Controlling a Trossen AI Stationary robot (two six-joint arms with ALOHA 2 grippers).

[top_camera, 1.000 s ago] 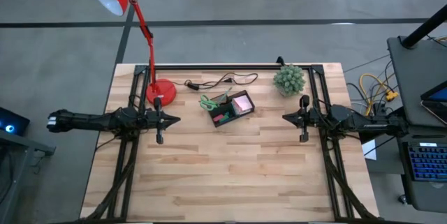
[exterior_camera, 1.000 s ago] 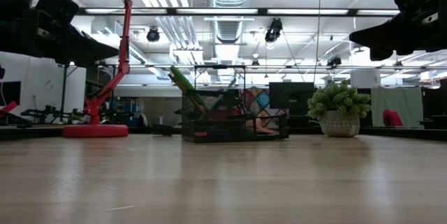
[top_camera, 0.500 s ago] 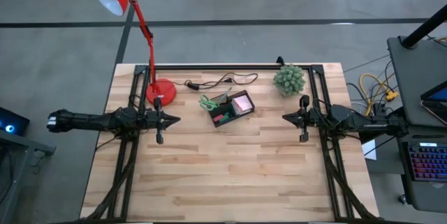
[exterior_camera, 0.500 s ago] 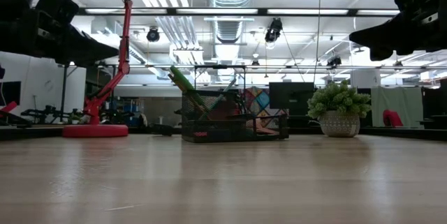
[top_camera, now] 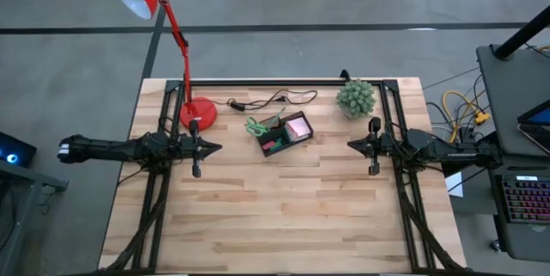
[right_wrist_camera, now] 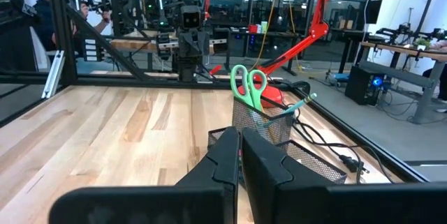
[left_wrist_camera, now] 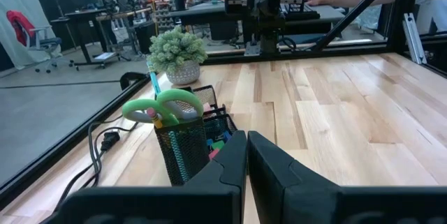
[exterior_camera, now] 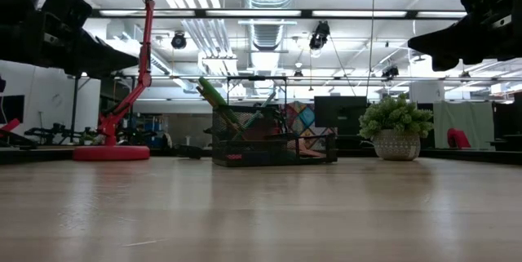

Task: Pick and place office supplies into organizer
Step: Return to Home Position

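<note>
The organizer (top_camera: 280, 136) sat centre frame, green-handled scissors (top_camera: 254, 126) upright inside; lamp base (top_camera: 198, 113) to its upper left, plant (top_camera: 356, 98) upper right; left gripper (top_camera: 216, 147) and right gripper (top_camera: 351, 144) flanked it, both pinched closed.

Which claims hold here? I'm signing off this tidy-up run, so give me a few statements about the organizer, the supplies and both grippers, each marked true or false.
The green-handled scissors stand in the organizer: true.
The pink pad lies outside the organizer: false, it sits inside it.
The left gripper is shut and empty: true.
The right gripper grips the organizer: false, it is shut on nothing, well apart from it.
The plant stands between the lamp base and the organizer: false, the organizer stands between those two.
</note>
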